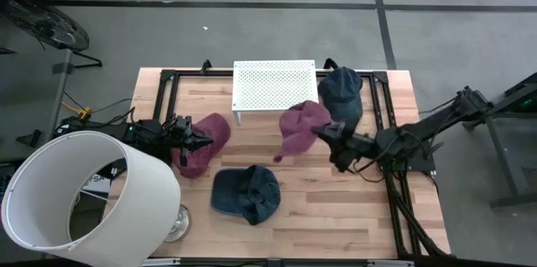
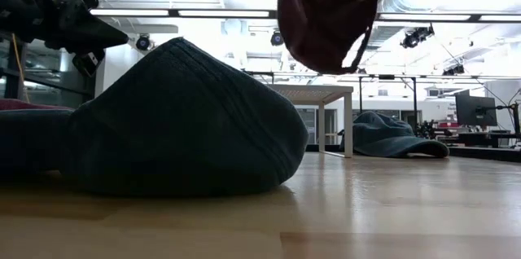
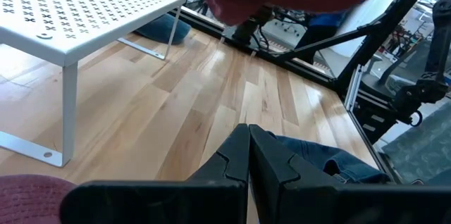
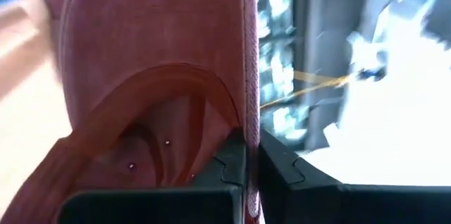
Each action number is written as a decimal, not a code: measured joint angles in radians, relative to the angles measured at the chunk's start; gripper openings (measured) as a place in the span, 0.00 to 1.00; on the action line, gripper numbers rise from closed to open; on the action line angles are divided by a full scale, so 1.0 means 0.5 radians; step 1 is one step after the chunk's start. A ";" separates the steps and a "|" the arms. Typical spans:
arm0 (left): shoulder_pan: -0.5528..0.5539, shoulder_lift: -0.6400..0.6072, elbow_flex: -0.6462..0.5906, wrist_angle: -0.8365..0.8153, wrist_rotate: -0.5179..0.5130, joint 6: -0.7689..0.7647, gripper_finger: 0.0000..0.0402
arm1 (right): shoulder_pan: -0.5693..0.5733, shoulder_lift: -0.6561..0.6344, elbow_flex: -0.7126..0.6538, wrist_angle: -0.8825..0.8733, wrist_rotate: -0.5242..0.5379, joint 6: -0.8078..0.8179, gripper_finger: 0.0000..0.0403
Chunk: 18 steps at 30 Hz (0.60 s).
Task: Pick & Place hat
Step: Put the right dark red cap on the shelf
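Above the middle of the table [image 1: 336,217], the right gripper [image 1: 322,133] holds a maroon hat [image 1: 300,126] clear of the wood. Its fingers are clamped on the hat's edge, as the right wrist view shows, with fabric pinched flat between the closed jaws. Held by the edge, the hat hangs loosely below the grip; the low view shows it dangling in the air. It hangs just beside the white perforated rack [image 1: 275,82], which I judge to be the likely place to set it down, though nothing shows that for certain.

The left gripper [image 1: 201,139] waits at the left side of the table, over a second maroon hat [image 1: 201,145]. Its fingers are pressed together with nothing between them — the left wrist view shows the tips meeting over bare wood. They do not touch the hat beneath.

Other things around:
- A dark blue hat [image 1: 245,195] lies on the table near the front edge, between the two arms and well below the lifted one.
- Another dark blue hat [image 1: 341,91] rests at the back right, just beside the rack's right end — the nearest thing to get in the way if the carried hat swings that way.
- A large white lampshade [image 1: 75,196] stands at the front left corner, well apart from the right arm's work.
- The black frame rails [image 1: 382,99] run along the table's sides.
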 joint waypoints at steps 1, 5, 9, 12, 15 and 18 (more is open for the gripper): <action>-0.001 0.000 0.000 0.000 0.000 -0.001 0.00 | 0.003 0.020 -0.064 0.165 -0.029 -0.119 0.02; 0.000 -0.001 -0.001 0.000 0.000 -0.001 0.00 | 0.019 0.086 -0.240 0.597 -0.115 -0.317 0.04; -0.001 -0.001 0.000 0.000 0.000 0.000 0.00 | 0.060 0.092 -0.257 0.669 -0.141 -0.407 0.02; 0.000 0.000 -0.001 0.000 0.000 -0.001 0.00 | 0.075 0.092 -0.256 0.736 -0.275 -0.547 0.01; 0.000 -0.001 0.000 0.000 0.000 -0.001 0.00 | 0.051 0.091 -0.253 0.787 -0.429 -0.586 0.01; 0.000 0.000 0.000 0.000 0.000 0.000 0.00 | -0.012 0.091 -0.252 0.803 -0.538 -0.592 0.01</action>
